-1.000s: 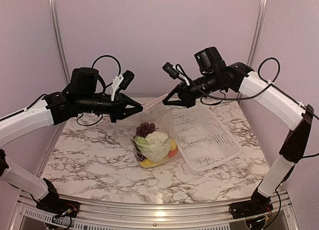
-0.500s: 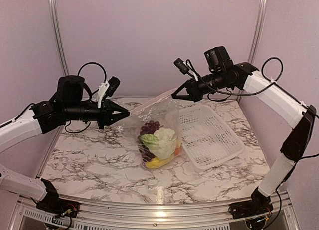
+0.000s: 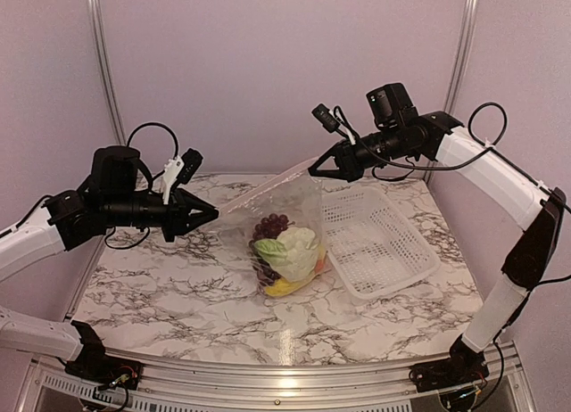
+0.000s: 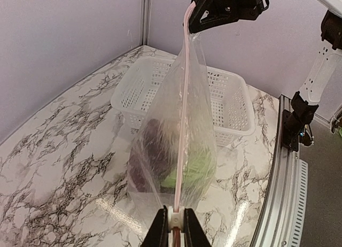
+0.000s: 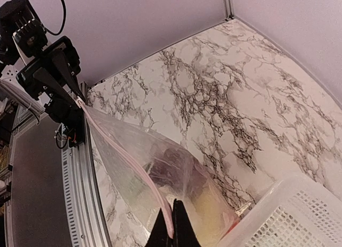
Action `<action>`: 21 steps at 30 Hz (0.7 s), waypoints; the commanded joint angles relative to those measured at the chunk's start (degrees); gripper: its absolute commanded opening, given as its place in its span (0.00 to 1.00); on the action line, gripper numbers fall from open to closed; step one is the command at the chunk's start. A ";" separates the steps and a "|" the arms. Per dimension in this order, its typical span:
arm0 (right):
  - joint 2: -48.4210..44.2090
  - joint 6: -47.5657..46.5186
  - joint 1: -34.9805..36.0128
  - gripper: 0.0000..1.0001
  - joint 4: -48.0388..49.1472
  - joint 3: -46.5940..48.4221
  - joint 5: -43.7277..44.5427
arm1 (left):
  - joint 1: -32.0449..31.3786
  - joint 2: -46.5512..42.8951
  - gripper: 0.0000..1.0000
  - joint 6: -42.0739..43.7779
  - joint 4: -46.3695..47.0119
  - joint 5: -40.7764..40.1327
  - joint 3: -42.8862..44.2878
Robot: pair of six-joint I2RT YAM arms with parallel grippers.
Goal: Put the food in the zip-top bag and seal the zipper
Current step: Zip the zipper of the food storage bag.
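The clear zip-top bag (image 3: 294,220) hangs stretched between both grippers, its bottom resting on the table. Inside it lies the food: white-green cauliflower (image 3: 285,251), purple grapes (image 3: 270,225) and a yellow piece (image 3: 278,290). The pinkish zipper (image 3: 263,191) runs taut from my left gripper (image 3: 214,214) up to my right gripper (image 3: 312,171). In the left wrist view the left gripper (image 4: 175,228) is shut on the zipper (image 4: 184,124) at a small white slider. In the right wrist view the right gripper (image 5: 170,209) is shut on the zipper's (image 5: 123,153) other end.
A white latticed basket (image 3: 379,243) stands just right of the bag, touching it, with nothing showing in it. Pale walls with metal posts close the back and sides. An aluminium rail (image 3: 268,376) runs along the table's near edge.
My left gripper has slid left and slightly down along the zipper, away from the right gripper. The right gripper moved a little right, then held. The bag shifted slightly right.
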 commanded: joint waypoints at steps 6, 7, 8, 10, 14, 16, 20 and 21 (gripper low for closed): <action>-0.04 0.84 -2.27 0.00 3.86 2.11 2.24 | 1.23 -2.74 0.09 0.65 -7.26 -2.54 -1.46; 0.05 0.85 -2.36 0.00 3.93 2.21 2.22 | 1.23 -2.99 0.09 0.71 -7.43 -2.73 -1.61; 0.18 0.85 -2.37 0.00 3.93 2.31 2.14 | 1.30 -3.18 0.09 0.77 -7.59 -2.94 -1.81; 0.34 0.90 -2.39 0.00 3.99 2.37 2.01 | 1.32 -3.50 0.09 0.98 -7.74 -3.04 -2.25; 0.74 1.10 -2.38 0.00 4.26 2.40 1.69 | 1.41 -3.71 0.09 1.15 -8.04 -3.36 -2.37; 0.96 1.20 -2.32 0.00 4.32 2.50 1.61 | 1.50 -3.86 0.09 1.39 -8.14 -3.63 -2.42; 1.24 1.36 -2.35 0.00 4.32 2.88 1.77 | 1.58 -4.13 0.08 1.44 -8.10 -4.58 -2.64; 1.24 1.37 -2.33 0.00 4.36 2.93 1.73 | 1.58 -4.14 0.09 1.44 -8.02 -4.74 -2.49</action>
